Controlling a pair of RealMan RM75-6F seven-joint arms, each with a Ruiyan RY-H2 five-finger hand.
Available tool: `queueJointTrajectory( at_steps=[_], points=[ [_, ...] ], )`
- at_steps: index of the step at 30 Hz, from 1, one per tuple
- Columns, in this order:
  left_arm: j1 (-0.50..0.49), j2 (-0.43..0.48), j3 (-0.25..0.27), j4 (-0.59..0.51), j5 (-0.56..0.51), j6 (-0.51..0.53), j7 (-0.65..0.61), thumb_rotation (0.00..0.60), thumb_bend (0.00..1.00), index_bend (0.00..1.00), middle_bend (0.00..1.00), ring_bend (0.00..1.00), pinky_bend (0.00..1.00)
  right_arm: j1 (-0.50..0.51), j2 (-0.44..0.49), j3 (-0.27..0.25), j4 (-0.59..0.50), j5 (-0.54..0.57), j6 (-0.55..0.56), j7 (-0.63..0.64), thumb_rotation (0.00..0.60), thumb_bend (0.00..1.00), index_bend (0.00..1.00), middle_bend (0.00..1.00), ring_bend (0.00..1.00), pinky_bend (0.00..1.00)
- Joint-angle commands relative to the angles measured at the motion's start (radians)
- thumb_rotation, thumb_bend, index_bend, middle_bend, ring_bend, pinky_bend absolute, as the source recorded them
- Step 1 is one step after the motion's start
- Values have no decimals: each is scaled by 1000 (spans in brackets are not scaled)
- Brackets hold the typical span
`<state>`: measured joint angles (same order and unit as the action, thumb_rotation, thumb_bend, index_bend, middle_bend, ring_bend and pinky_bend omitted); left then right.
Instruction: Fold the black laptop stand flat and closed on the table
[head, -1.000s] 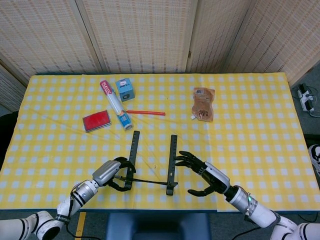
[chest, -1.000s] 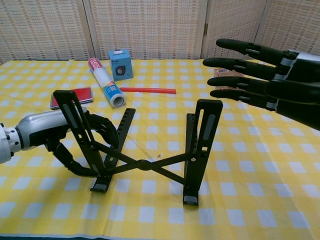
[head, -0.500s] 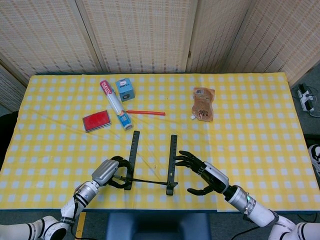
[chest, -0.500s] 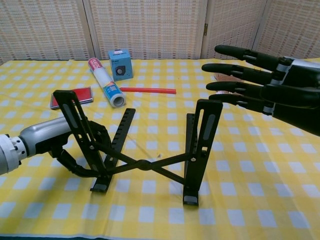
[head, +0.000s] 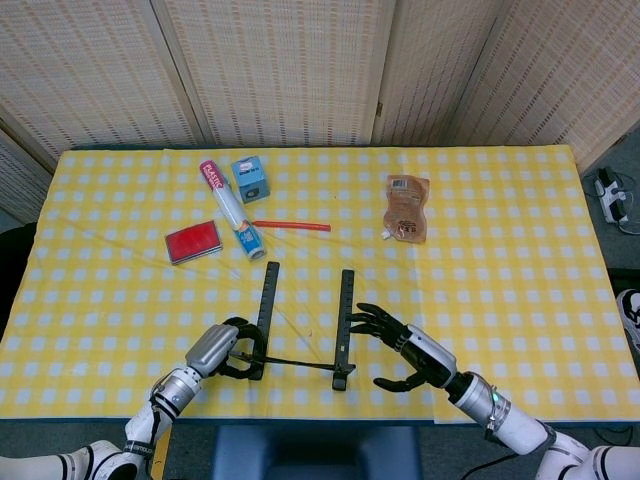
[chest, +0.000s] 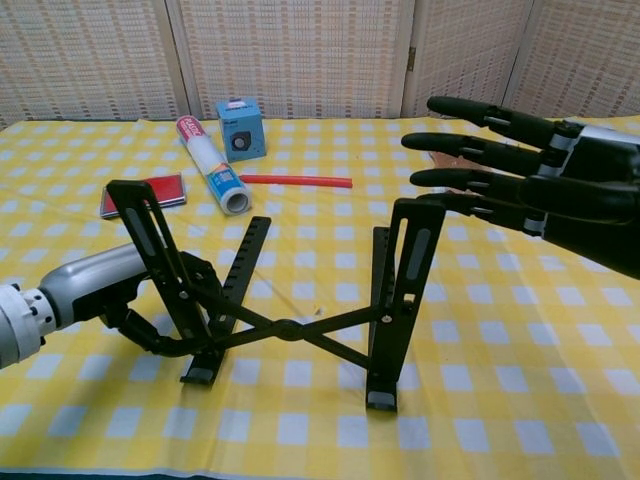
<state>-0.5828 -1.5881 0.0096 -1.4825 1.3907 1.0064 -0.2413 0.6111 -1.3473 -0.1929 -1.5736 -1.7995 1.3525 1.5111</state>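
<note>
yellow checked table (head: 520, 260): left hand (chest: 150, 305) grips open laptop stand (chest: 300, 290).

Tablecloth (head: 500, 300) is yellow and white check, pretty loud. The laptop stand (chest: 290, 300) on it is black with grey pads. Right hand (chest: 530, 180) is black and silver-grey, with little silver bands on the fingers, and the left hand (chest: 120, 295) is silver-grey on the back with black fingers. Further back there's a flat red case (head: 193, 242), a small blue box (head: 250, 178), a thin red stick (head: 291, 226), a white tube (head: 230, 208) with a red end, and a brown pouch (head: 407, 206). Wall panels (head: 270, 70) are beige woven stuff.
</note>
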Motion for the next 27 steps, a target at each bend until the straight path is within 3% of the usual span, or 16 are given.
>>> queueJointTrajectory(
  at_steps=[1,27],
  points=[
    [6,-8,-3,4,-2,3,5,600,325,564,440,371,208,-2,0,1,1,2,1,1,600,290,19,124,151,87],
    [69,-35,-31,21,-39,42,96,600,357,575,453,387,205,-9,-9,1,13,1,-3,8,600,290,19,124,150,87]
  ],
)
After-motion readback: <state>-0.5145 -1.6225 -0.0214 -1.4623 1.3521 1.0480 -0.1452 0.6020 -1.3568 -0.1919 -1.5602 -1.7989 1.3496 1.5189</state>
